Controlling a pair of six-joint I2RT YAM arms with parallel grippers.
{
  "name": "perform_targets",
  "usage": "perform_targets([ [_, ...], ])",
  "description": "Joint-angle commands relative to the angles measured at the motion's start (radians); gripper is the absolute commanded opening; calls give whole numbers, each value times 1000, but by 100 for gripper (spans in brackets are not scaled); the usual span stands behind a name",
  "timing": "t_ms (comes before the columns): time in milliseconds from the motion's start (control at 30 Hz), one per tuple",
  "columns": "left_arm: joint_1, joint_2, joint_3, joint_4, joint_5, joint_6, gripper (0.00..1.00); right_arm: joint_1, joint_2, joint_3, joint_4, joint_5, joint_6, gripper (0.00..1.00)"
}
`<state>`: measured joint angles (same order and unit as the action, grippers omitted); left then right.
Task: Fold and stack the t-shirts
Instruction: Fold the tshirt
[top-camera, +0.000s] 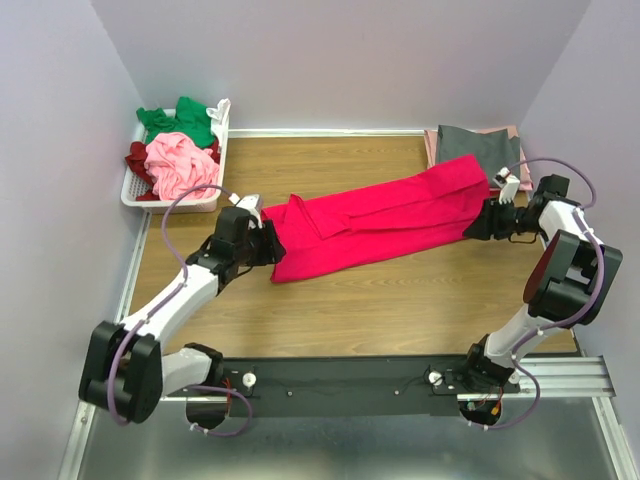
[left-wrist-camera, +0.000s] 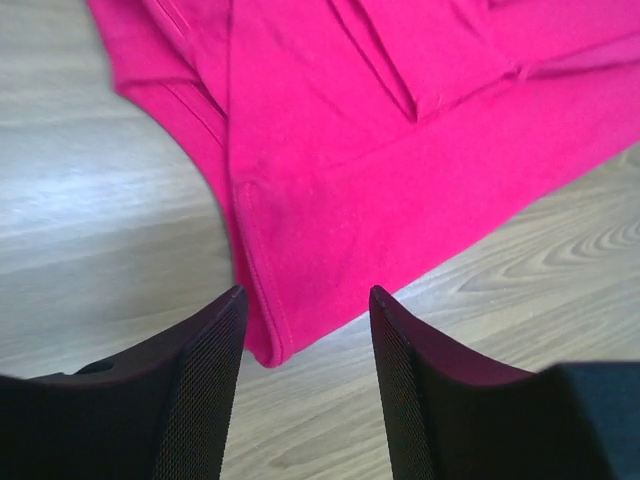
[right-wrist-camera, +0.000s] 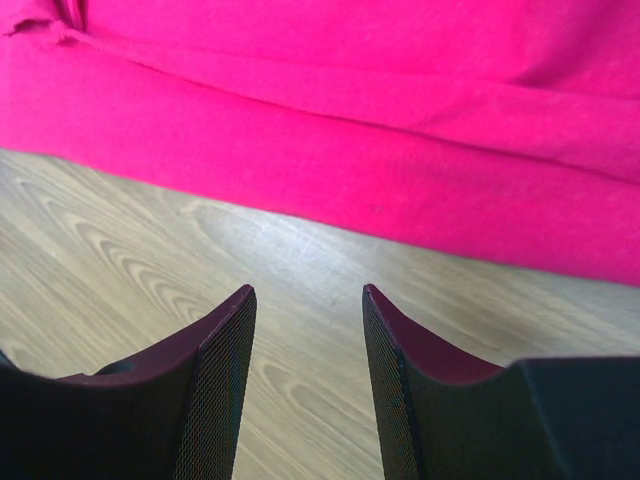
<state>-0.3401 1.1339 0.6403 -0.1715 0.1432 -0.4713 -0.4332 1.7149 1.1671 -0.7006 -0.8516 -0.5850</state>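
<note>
A bright crimson-pink t-shirt (top-camera: 380, 220) lies folded into a long strip slanting across the wooden table. My left gripper (top-camera: 268, 243) sits at its lower left end, open. In the left wrist view (left-wrist-camera: 305, 295) the shirt's hem corner (left-wrist-camera: 262, 340) rests on the wood just ahead of the fingers, ungripped. My right gripper (top-camera: 480, 222) is at the strip's right end, also open. Its wrist view (right-wrist-camera: 305, 292) has bare wood between the fingers and the shirt's edge (right-wrist-camera: 350, 150) a little beyond. A folded grey t-shirt (top-camera: 475, 148) lies on a dusty pink one (top-camera: 432, 148) at the back right.
A white slatted basket (top-camera: 135, 195) stands at the back left with green (top-camera: 185, 122), light pink (top-camera: 178, 165) and maroon (top-camera: 138, 160) t-shirts heaped in it. Purple walls close in the table on three sides. A metal rail (top-camera: 560, 375) runs along the near edge.
</note>
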Motion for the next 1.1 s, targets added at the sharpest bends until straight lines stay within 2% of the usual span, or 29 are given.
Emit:
perform_targets([
  [0,6,94,38,27,81,-13,59,-2,-23,-29,-28,-32,-26,54],
  [333,3,188,27,26,98,-30,52,-2,-20,-44,-28,-15,-36,54],
  [533,0,219,47,-43,-25,-72,50,-4,-29,-50,-28,-14,-41,54],
  [767,-14,228,30,-46,-10,-87,48,-9,-26,-50,-28,-15,-45,54],
  [933,-27,248,25,-33,27,-86,40,-12,-34,-50,-28,-20,-45,54],
  [1067,-30,239,18,-19,36,-87,27,-15,-41,-52,-28,-18,-47,54],
])
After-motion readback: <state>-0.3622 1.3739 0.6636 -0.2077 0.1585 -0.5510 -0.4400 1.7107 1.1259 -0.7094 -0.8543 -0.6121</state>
